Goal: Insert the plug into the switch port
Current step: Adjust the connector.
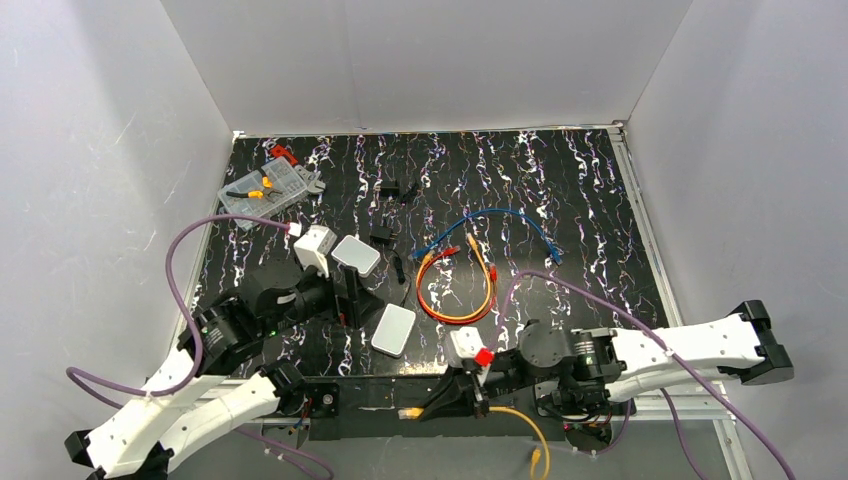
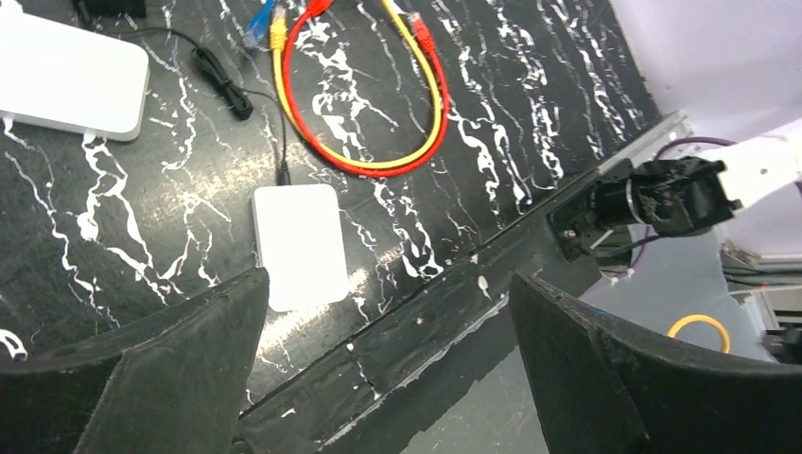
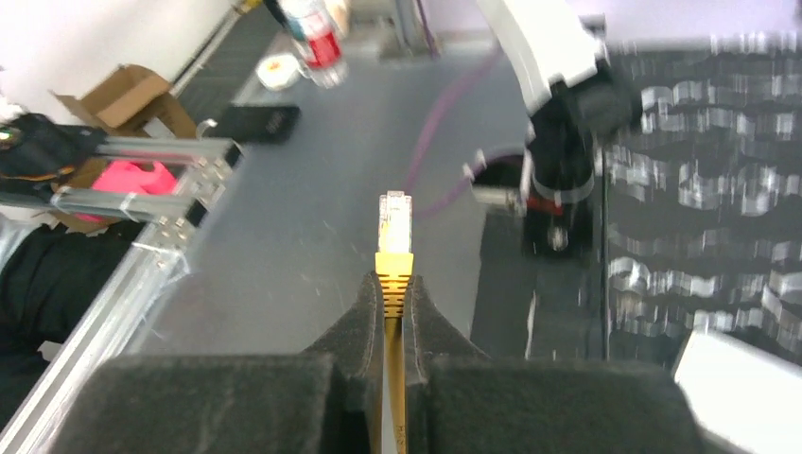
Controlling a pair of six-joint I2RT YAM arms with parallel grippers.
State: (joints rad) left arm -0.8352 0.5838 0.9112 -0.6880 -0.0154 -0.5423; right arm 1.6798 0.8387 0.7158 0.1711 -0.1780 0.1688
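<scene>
The switch [image 1: 394,329] is a pale flat box, longer than wide, lying near the table's front edge. It also shows in the left wrist view [image 2: 301,244]; its port is not visible. My right gripper [image 1: 432,404] hangs over the black front rail and is shut on a yellow cable [image 3: 393,326]. The clear plug [image 3: 394,219] sticks out past the gripper's fingertips [image 3: 364,303] and points left. My left gripper [image 2: 388,279] is open and empty, just left of the switch and above it [image 1: 358,303].
A squarer pale box [image 1: 356,255] lies behind the switch, beside a thin black cable [image 2: 222,85]. An orange and red cable loop [image 1: 455,290] and a blue cable [image 1: 500,220] lie mid-table. A clear parts case [image 1: 265,190] sits far left. White walls enclose the table.
</scene>
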